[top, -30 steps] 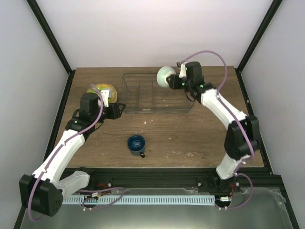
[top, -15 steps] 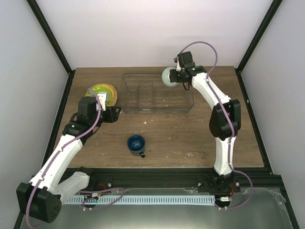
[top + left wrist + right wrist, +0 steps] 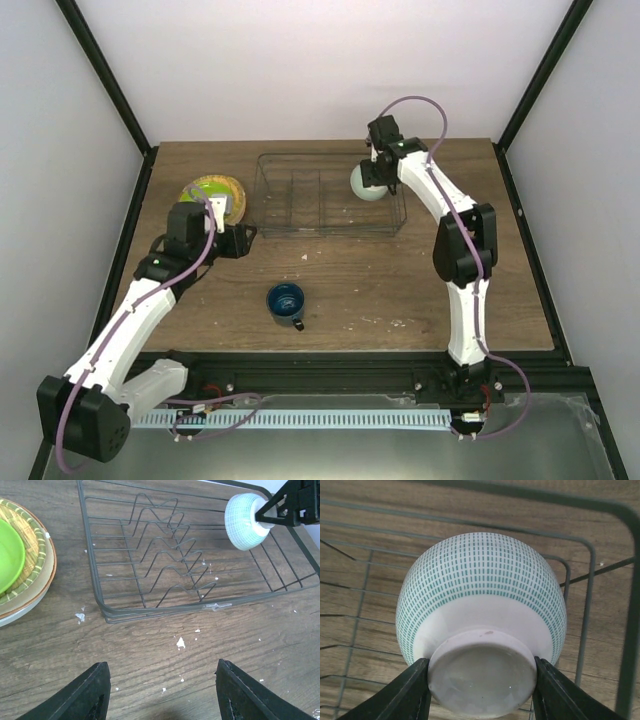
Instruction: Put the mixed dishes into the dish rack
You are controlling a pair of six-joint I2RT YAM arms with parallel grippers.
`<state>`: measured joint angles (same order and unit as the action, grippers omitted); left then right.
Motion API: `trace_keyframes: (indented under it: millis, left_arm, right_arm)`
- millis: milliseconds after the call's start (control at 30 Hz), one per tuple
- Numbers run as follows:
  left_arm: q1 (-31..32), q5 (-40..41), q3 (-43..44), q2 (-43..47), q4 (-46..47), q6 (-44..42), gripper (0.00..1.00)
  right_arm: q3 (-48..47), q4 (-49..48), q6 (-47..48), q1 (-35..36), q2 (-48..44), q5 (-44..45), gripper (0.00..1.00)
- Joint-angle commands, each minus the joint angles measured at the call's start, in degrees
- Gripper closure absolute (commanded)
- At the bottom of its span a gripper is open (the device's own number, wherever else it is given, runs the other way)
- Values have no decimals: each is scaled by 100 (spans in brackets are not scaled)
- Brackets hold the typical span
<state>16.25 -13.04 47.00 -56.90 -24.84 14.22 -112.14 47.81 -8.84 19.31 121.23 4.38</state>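
My right gripper (image 3: 481, 680) is shut on the foot of the pale mint bowl (image 3: 482, 595), which it holds on its side over the right end of the dark wire dish rack (image 3: 300, 195). In the top view the bowl (image 3: 368, 184) hangs inside the rack's right part. My left gripper (image 3: 162, 690) stands open over bare wood just in front of the rack (image 3: 150, 560), with nothing between its fingers. Left of the rack lies a stack of plates (image 3: 212, 193), the lime-green plate (image 3: 7, 555) on top of a tan woven-look plate (image 3: 35, 550). A small dark blue mug (image 3: 286, 300) stands upright on the table's near middle.
White crumbs (image 3: 180, 642) are scattered on the wooden table (image 3: 420, 280) in front of the rack. Black frame posts rise at the back corners, and white walls close the sides. The left arm (image 3: 140, 300) stretches diagonally over the table's left side.
The right arm has swung the bowl from above the rack's back edge forward and down into the rack's right end. The left gripper has hardly moved.
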Motion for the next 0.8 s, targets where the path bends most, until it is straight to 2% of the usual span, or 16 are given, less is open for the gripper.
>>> trace_keyframes:
  millis: [0,367,433,767]
  left_arm:
    - [-19,-115,-18,-71,-36,-107,41]
    - [-12,-116,8,-137,-47,-121,41]
    - [-12,-120,2,-129,-69,-117,41]
    - [-17,-111,11,-111,-150,-86,41]
  right_arm:
    - [-440,332,268,-2,312,120,88]
    - [-489,367,404,-7,465,303,84]
    - [-489,348,417,-14,473,272,81]
    - [-485,249,460,-15,373,168,50]
